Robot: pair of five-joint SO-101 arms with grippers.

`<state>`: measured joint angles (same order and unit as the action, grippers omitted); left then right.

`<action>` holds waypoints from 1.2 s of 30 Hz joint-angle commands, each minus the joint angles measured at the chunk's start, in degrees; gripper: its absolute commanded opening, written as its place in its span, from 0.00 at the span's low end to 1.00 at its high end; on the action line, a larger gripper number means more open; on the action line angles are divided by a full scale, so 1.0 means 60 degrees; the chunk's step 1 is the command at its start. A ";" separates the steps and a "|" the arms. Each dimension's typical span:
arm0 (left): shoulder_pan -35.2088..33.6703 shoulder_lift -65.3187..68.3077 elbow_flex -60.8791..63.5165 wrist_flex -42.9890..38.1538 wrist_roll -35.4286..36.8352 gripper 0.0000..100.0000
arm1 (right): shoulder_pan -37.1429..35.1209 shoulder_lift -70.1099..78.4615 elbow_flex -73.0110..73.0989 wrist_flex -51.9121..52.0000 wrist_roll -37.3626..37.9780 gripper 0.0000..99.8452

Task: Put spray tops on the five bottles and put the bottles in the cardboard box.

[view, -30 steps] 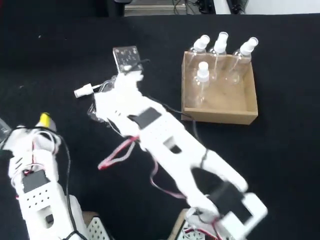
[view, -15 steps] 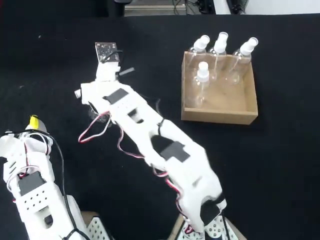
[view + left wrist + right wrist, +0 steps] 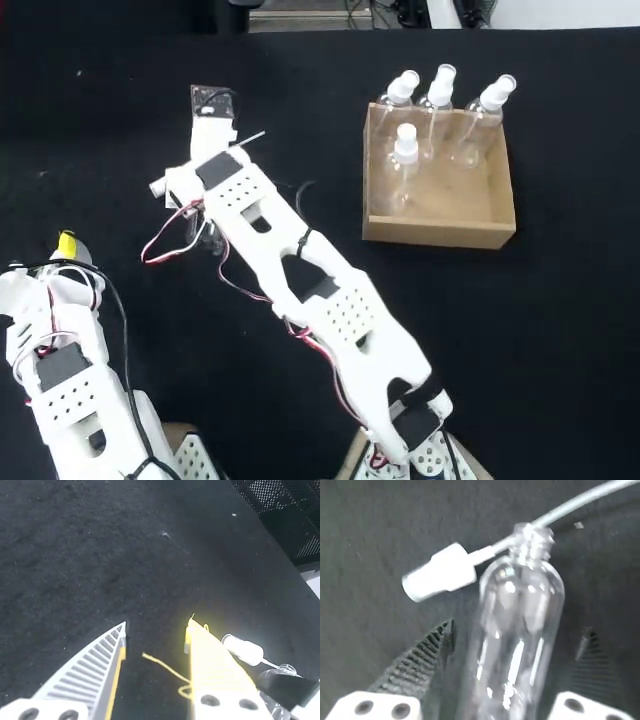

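Right gripper (image 3: 516, 632), jaws apart, has swung to the high view's upper left and now straddles the clear plastic bottle (image 3: 520, 605) lying there (white spray top (image 3: 439, 577) unfitted beside its neck), so capping remains.

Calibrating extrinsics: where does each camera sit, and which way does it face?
High view: fixed above the table, looking down; shows both arms and the cardboard box holding four capped bottles.
Left wrist view: on the left arm, facing the table; shows its open left gripper.
Right wrist view: on the right arm, facing the uncapped bottle inside the open right gripper.
Shared: the loose spray top appears in all three.
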<state>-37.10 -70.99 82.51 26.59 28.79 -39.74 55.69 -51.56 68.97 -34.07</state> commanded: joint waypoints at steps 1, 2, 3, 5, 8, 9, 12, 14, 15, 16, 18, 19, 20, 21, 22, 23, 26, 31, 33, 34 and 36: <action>-0.0022 -0.0117 -0.0608 -0.0190 0.0073 0.19 | -0.0117 -0.0007 -0.1399 0.1377 0.0923 0.14; -0.0007 -0.0117 -0.0608 -0.0190 0.0073 0.19 | -0.0073 0.0081 -0.1590 0.1612 0.1158 0.08; -0.0007 -0.0117 -0.0608 -0.0190 0.0073 0.19 | -0.0015 0.0168 -0.1751 0.1832 0.1348 0.01; -0.0007 -0.0117 -0.0608 -0.0190 0.0073 0.19 | 0.0117 0.0300 -0.1985 0.2432 0.1670 0.03; -0.0007 -0.0117 -0.0608 -0.0190 0.0073 0.19 | 0.0073 0.0344 -0.2454 0.3663 0.2667 0.01; 0.0007 -0.0117 -0.0608 -0.0190 0.0073 0.19 | 0.0029 0.0344 -0.2645 0.4132 0.3033 0.01; 0.0022 -0.0117 -0.0608 -0.0190 0.0073 0.19 | -0.0088 0.0359 -0.3260 0.5407 0.3560 0.01; 0.0022 -0.0117 -0.0608 -0.0176 0.0073 0.19 | 0.0015 0.0315 -0.3114 0.5392 0.3780 0.01; 0.0022 -0.0117 -0.0608 -0.0161 0.0073 0.19 | 0.0073 0.0315 -0.2982 0.5392 0.3868 0.01; 0.0022 -0.0117 -0.0608 -0.0161 0.0073 0.19 | 0.0103 0.0300 -0.2791 0.5392 0.3941 0.01; 0.0022 -0.0117 -0.0608 -0.0161 0.0073 0.19 | 0.0059 0.0168 -0.2352 0.5392 0.4103 0.01; 0.0022 -0.0117 -0.0608 -0.0161 0.0073 0.19 | 0.0029 0.0051 -0.2059 0.5392 0.4117 0.01; 0.0022 -0.0117 -0.0608 -0.0161 0.0073 0.19 | 0.0000 -0.0110 -0.1780 0.5377 0.4117 0.01; 0.0022 -0.0117 -0.0608 -0.0161 0.0073 0.19 | -0.0044 -0.0315 -0.1473 0.5377 0.4117 0.01; 0.0022 -0.0117 -0.0608 -0.0161 0.0073 0.19 | -0.0059 -0.0564 -0.1150 0.5377 0.4117 0.01; 0.0022 -0.0117 -0.0608 -0.0161 0.0073 0.19 | -0.0059 -0.0857 -0.0769 0.5377 0.4117 0.01; 0.0022 -0.0117 -0.0608 -0.0176 0.0073 0.19 | 0.0000 -0.1868 0.0462 0.5289 0.4117 0.01; 0.0022 -0.0117 -0.0608 -0.0190 0.0073 0.19 | 0.0073 -0.3744 0.3832 0.3941 0.4176 0.01; 0.0022 -0.0117 -0.0608 -0.0190 0.0073 0.19 | 0.0103 -0.4755 0.5839 0.2901 0.4425 0.01; 0.0022 -0.0117 -0.0608 -0.0190 0.0073 0.19 | 0.0132 -0.5297 0.6967 0.2256 0.4527 0.01; 0.0022 -0.0117 -0.0608 -0.0190 0.0073 0.19 | 0.0234 -0.6557 0.9194 0.0894 0.4864 0.01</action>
<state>-37.10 -70.99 82.51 26.59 28.79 -39.74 29.67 -15.34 84.88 -7.43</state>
